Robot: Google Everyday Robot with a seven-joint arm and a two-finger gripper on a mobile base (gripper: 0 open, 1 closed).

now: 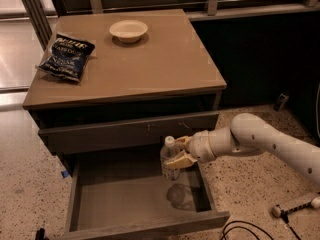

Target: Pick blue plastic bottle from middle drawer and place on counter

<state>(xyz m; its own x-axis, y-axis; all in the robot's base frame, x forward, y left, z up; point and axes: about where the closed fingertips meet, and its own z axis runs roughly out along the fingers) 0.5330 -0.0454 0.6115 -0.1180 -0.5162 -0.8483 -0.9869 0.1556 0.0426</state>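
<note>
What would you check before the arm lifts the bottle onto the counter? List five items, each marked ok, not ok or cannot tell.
1. Gripper, over the middle drawer's right side, fingers closed on the blue plastic bottle: ok.
2. Bottle upright, cap on: ok.
3. Bottle lifted off the drawer floor: cannot tell.
4. Bare spot on the counter, away from snack bag and bowl: ok.
5. Lift path clear of the upper drawer front: cannot tell.
</note>
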